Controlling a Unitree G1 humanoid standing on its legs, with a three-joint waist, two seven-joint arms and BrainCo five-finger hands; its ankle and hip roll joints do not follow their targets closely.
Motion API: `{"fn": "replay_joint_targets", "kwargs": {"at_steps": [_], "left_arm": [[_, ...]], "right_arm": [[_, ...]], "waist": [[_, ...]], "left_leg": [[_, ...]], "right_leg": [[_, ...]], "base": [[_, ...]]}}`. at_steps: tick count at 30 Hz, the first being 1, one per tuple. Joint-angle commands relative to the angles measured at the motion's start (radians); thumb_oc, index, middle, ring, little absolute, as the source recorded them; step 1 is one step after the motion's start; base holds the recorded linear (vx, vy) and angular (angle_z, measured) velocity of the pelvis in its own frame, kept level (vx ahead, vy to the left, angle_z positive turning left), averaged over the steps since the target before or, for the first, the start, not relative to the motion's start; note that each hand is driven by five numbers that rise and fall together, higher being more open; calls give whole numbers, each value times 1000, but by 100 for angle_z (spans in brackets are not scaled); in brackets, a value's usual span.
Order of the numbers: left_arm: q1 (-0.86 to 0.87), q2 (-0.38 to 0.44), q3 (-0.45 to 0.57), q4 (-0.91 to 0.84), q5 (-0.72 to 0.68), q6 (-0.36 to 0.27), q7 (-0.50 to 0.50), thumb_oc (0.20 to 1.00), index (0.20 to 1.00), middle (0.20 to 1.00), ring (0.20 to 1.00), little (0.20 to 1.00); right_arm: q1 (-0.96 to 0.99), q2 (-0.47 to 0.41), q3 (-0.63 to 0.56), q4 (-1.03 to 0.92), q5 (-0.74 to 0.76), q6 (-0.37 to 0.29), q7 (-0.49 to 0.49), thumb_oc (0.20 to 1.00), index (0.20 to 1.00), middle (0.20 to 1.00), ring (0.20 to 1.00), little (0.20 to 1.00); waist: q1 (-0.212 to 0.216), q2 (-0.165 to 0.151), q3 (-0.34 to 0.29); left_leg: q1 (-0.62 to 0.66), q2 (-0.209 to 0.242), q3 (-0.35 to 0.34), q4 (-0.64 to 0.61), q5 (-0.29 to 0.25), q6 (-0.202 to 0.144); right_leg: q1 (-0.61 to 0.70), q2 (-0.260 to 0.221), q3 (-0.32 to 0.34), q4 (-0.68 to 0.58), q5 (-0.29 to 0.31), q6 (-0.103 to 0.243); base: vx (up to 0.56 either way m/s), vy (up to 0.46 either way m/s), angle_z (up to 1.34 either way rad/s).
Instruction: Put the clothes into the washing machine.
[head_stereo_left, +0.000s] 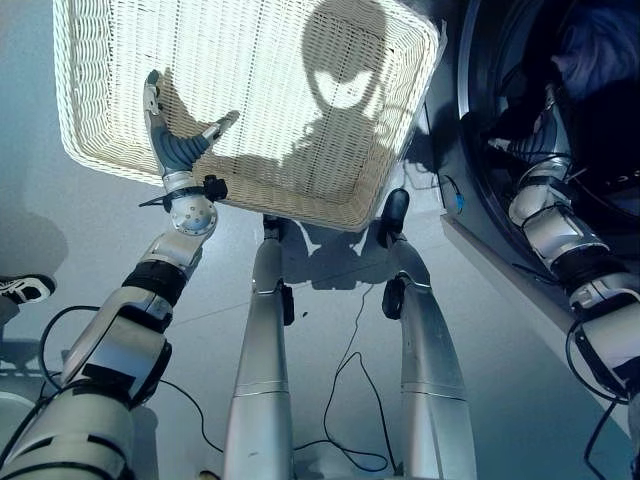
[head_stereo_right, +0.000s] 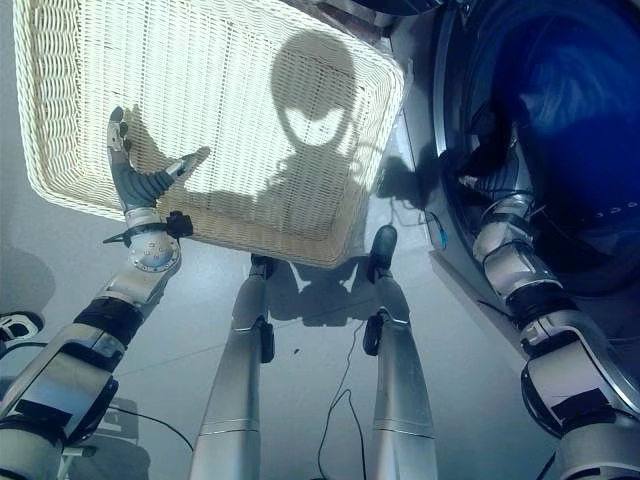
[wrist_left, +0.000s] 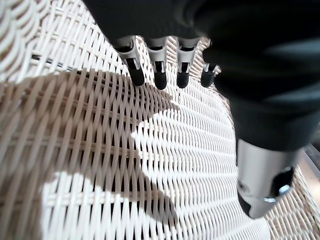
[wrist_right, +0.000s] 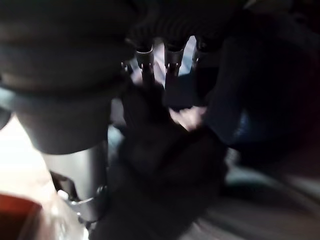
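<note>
The white wicker basket (head_stereo_left: 300, 205) stands on the floor in front of me, and I see no clothes on its woven bottom. My left hand (head_stereo_left: 168, 140) hovers over its near left part, open, with straight fingers (wrist_left: 157, 75) above the weave. At the right is the washing machine (head_stereo_right: 440, 130) with its round opening facing me. My right arm reaches into the drum, and my right hand (head_stereo_left: 548, 112) is inside among dark clothes (wrist_right: 165, 165). A blue garment (head_stereo_right: 570, 90) lies deeper in the drum. Whether the right hand holds the dark cloth is unclear.
A person's black and white shoe (head_stereo_left: 25, 288) stands on the grey floor at the far left. The machine's white front edge (head_stereo_left: 480, 255) runs along the right side, close to the basket's right corner.
</note>
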Motion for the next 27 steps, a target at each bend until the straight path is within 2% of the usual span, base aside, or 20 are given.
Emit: {"fn": "replay_joint_targets", "kwargs": {"at_steps": [1,4,7,8,10,11,12,13,21,27], "left_arm": [[-37,-41,59,26,23,-45,-12,1000,1000,1000,1000,1000],[-46,-44,54,36,20,-48,-19,1000,1000,1000,1000,1000],[-54,-51,50,44,20,-53,-28,1000,1000,1000,1000,1000],[-61,-53,48,47,18,-51,-30,1000,1000,1000,1000,1000],[-63,-57,43,43,13,-50,-30,1000,1000,1000,1000,1000],[-64,-58,39,40,12,-48,-28,1000,1000,1000,1000,1000],[-63,-59,36,36,10,-49,-26,1000,1000,1000,1000,1000],[-68,-56,32,35,2,-47,-28,1000,1000,1000,1000,1000],[-72,-48,29,15,-13,-45,-31,1000,1000,1000,1000,1000],[-71,-48,34,9,-23,-51,-35,1000,1000,1000,1000,1000]], "right_arm": [[-15,-24,65,90,-22,5,43,1000,1000,1000,1000,1000],[-41,-16,84,154,-43,46,56,1000,1000,1000,1000,1000],[-86,-12,112,210,-72,148,72,1000,1000,1000,1000,1000],[-112,-14,124,230,-115,207,103,1000,1000,1000,1000,1000],[-146,-19,154,262,-165,258,129,1000,1000,1000,1000,1000],[-161,-23,171,276,-217,279,134,711,711,711,711,711],[-171,-27,182,282,-242,291,139,272,272,272,272,272],[-187,-30,198,288,-269,309,139,200,200,200,200,200],[-239,-50,231,265,-382,363,120,200,200,200,200,200],[-248,-53,239,267,-392,355,117,200,200,200,200,200]], "waist": [[1,29,-22],[6,33,-22],[15,39,-22],[18,42,-22],[24,48,-22],[27,52,-22],[29,54,-22],[32,57,-22],[34,61,-22],[35,63,-22]], "left_leg": [[-2,-41,15,88,-88,49],[-2,-43,14,85,-84,49],[-7,-46,9,89,-82,51],[-7,-48,6,88,-81,51],[-6,-49,4,84,-78,51],[-6,-49,3,83,-75,51],[-5,-50,2,81,-72,52],[-7,-51,1,81,-69,52],[-14,-56,-7,74,-65,51],[-17,-59,-9,70,-64,51]], "right_leg": [[29,46,-29,-36,56,59],[29,46,-30,-39,60,59],[28,43,-32,-44,64,59],[29,44,-31,-46,65,59],[30,40,-35,-48,68,58],[30,40,-35,-48,68,58],[31,39,-36,-49,70,58],[30,38,-37,-46,69,57],[24,41,-32,-54,69,58],[22,41,-33,-58,69,57]], "base": [[0,0,0],[0,0,0],[0,0,0],[0,0,0],[0,0,0],[0,0,0],[0,0,0],[0,0,0],[0,0,0],[0,0,0]]}}
